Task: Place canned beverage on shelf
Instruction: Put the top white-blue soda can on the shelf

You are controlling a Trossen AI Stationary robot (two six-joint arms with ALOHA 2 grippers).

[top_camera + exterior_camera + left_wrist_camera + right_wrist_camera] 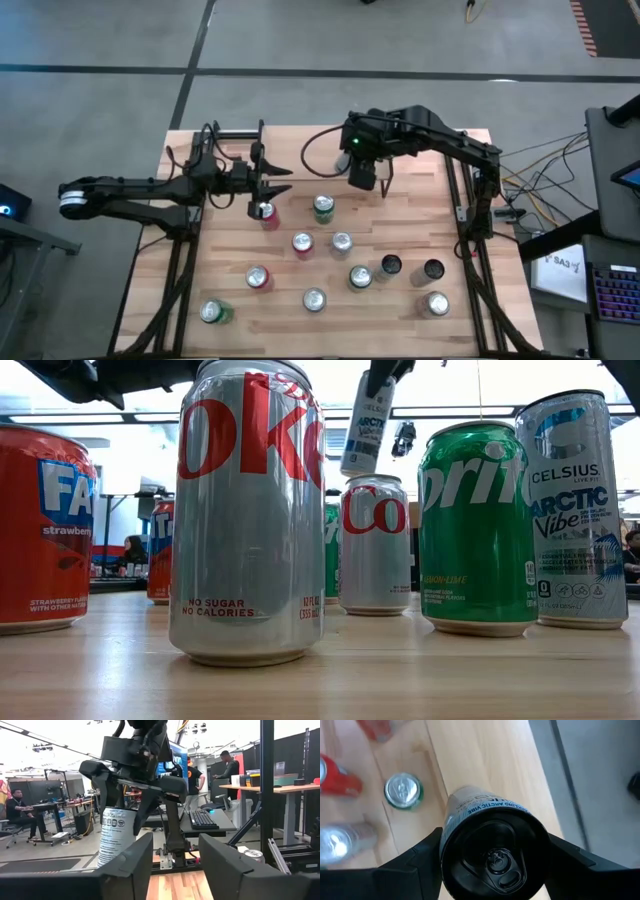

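Clamped in right gripper (362, 176): slim Celsius can (490, 847), pinched at both sides just below the lid, hanging upright and clear of the table (228, 255), near its far edge at about mid-width. Left gripper (262, 188): fingers apart, nothing between them, poised over a red can (265, 212) toward the far left corner. Other cans standing loose from mid-table to the near edge. No shelf made out in any view. Judged progress: pick and lift done; carry to shelf, set-down and release all left.
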